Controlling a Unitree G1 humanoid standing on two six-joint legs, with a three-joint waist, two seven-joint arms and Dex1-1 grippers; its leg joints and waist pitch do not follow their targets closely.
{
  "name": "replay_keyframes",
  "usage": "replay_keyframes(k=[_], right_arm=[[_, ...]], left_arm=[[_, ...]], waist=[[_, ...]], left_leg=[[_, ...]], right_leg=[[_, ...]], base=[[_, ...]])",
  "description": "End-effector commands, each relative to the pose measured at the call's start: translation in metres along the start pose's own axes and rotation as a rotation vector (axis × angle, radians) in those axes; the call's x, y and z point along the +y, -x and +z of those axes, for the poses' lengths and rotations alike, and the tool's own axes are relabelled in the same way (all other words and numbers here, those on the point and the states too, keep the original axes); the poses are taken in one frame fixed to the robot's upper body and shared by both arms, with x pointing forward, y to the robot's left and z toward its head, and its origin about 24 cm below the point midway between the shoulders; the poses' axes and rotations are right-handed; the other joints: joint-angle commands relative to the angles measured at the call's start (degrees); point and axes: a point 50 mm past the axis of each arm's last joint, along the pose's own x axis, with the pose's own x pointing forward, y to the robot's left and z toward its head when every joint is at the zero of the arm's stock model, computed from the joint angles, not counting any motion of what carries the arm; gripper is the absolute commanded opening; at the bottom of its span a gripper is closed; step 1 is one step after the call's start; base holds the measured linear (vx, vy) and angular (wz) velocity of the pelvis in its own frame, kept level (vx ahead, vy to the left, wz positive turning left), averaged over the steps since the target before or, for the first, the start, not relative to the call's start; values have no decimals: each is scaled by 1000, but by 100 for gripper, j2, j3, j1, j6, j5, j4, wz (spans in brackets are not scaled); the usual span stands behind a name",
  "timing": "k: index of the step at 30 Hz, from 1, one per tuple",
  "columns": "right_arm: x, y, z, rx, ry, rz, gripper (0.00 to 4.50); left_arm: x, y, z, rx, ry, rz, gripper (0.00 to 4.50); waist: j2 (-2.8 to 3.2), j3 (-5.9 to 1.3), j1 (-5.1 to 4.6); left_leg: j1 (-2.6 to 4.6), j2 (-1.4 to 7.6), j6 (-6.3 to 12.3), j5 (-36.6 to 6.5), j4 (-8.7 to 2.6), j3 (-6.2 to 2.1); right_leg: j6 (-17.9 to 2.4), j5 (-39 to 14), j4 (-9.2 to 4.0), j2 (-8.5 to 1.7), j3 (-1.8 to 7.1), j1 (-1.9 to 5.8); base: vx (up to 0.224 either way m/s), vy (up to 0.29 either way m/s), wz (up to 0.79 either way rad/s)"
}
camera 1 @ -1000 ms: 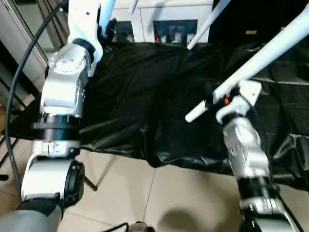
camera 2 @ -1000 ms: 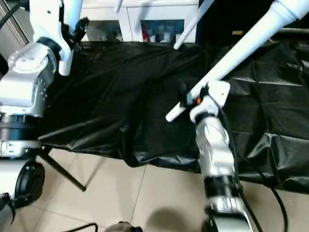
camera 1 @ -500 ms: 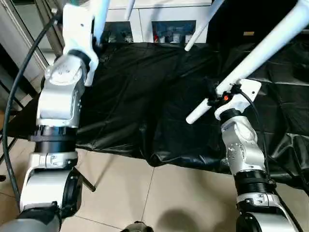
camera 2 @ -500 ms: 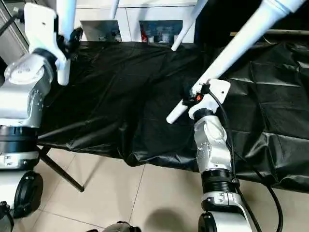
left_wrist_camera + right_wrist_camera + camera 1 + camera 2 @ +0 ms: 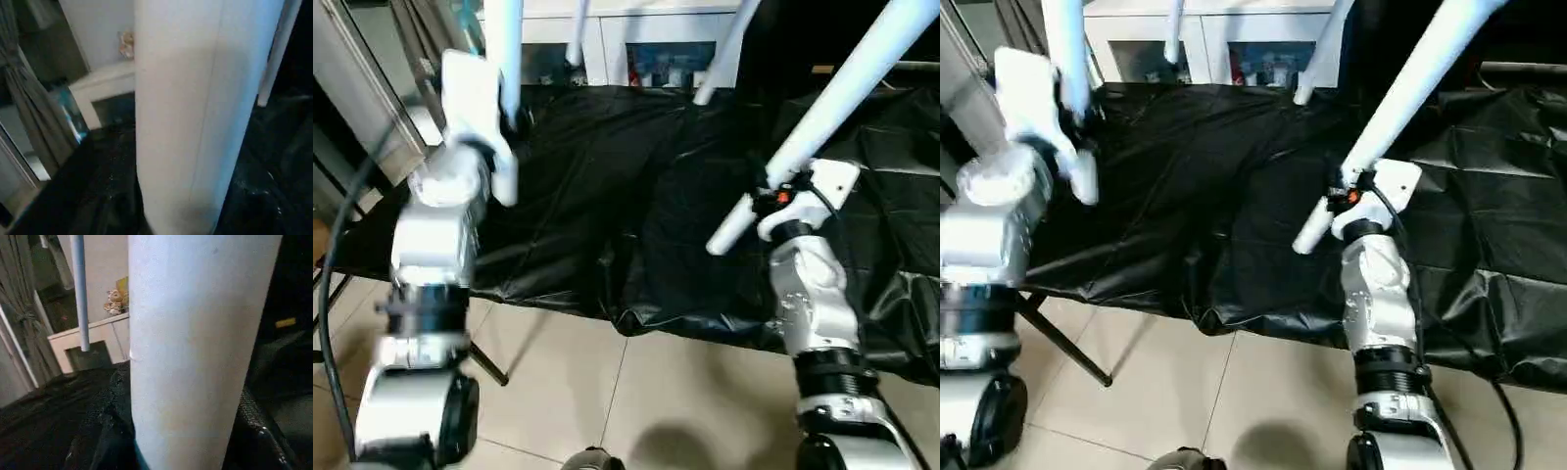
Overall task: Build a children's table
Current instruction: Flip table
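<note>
Four white table legs rise past the pictures' top edge; the tabletop is out of view. My left gripper (image 5: 512, 116) is shut on the left leg (image 5: 504, 39), whose lower end hangs beside my wrist. The same leg stands close in the left wrist view (image 5: 195, 112). My right gripper (image 5: 771, 193) is shut on a slanting leg (image 5: 842, 88), near its lower end, which pokes out toward the near left. That leg sits between the dark fingers (image 5: 110, 435) in the right wrist view (image 5: 195, 342). Two more legs (image 5: 578, 29) (image 5: 724, 49) hang farther back.
A crumpled black sheet (image 5: 607, 196) covers the work table below the legs. White cabinets with glass fronts (image 5: 666, 59) stand behind it. Tiled floor (image 5: 607, 392) lies in front, with a black stand foot (image 5: 489, 364) and a metal frame (image 5: 362, 88) at the left.
The right gripper's fingers have come in onto the slanting leg, which now stands steeper. The left hand with its leg has shifted slightly; the camera has hardly moved.
</note>
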Motion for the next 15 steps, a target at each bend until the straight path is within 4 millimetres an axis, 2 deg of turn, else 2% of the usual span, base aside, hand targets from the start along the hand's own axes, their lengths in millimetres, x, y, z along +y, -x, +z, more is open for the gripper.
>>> replay_keyframes(k=[1, 2, 3, 5, 8, 9, 11, 14, 15], right_arm=[[18, -4, 20, -104, 79, 57, 152], [17, -4, 20, -104, 80, 55, 152], [15, -1, 20, -109, 80, 24, 152], [9, 3, 18, -108, 92, -25, 152], [6, 8, 15, -95, 119, -57, 152], [2, 12, 12, -83, 154, -102, 152], [1, 15, 9, -70, 165, -119, 152], [2, 19, 3, -42, 172, -109, 152], [4, 19, 1, -35, 175, -95, 152]], left_arm=[[-20, -2, 0, -29, -22, -102, 164], [-21, -2, -1, -28, -21, -103, 164], [-26, -1, -11, -11, -10, -117, 163], [-32, 0, -25, 11, -2, -131, 163], [-35, 0, -35, 25, 6, -134, 161], [-39, -1, -44, 37, 18, -136, 161], [-42, -1, -53, 51, 28, -138, 161], [-47, -2, -69, 77, 38, -136, 161], [-48, -2, -74, 89, 42, -131, 161]], waist=[[-119, -535, -32], [-119, -535, -32], [-86, -536, -39], [-116, -523, -55], [-105, -510, -68], [-105, -500, -76], [-107, -493, -103], [-95, -466, -137], [-96, -421, -182]], left_leg=[[245, 419, 816, -27, -388, -162], [245, 419, 816, -27, -388, -162], [246, 426, 842, -54, -387, -162], [241, 425, 805, -202, -399, -157], [241, 431, 707, -451, -432, -164], [289, 437, 582, -683, -454, -149], [273, 440, 468, -861, -491, -154], [339, 456, 248, -1369, -548, -137], [380, 457, 43, -1859, -615, -128]], right_leg=[[-1364, 33, -312, -316, 185, 271], [-1364, 33, -312, -316, 185, 271], [-1365, 49, -317, -312, 176, 258], [-1345, -34, -339, -306, 172, 260], [-1285, -229, -365, -313, 172, 263], [-1225, -377, -411, -297, 184, 227], [-1183, -462, -411, -301, 183, 246], [-1051, -813, -472, -296, 192, 215], [-959, -1194, -530, -298, 193, 219]], base=[[0, 0, 0], [0, 0, 0], [0, 0, 0], [0, 0, 0], [0, 0, 0], [0, 0, 0], [0, 0, 0], [0, 0, 0], [0, 0, 0]])
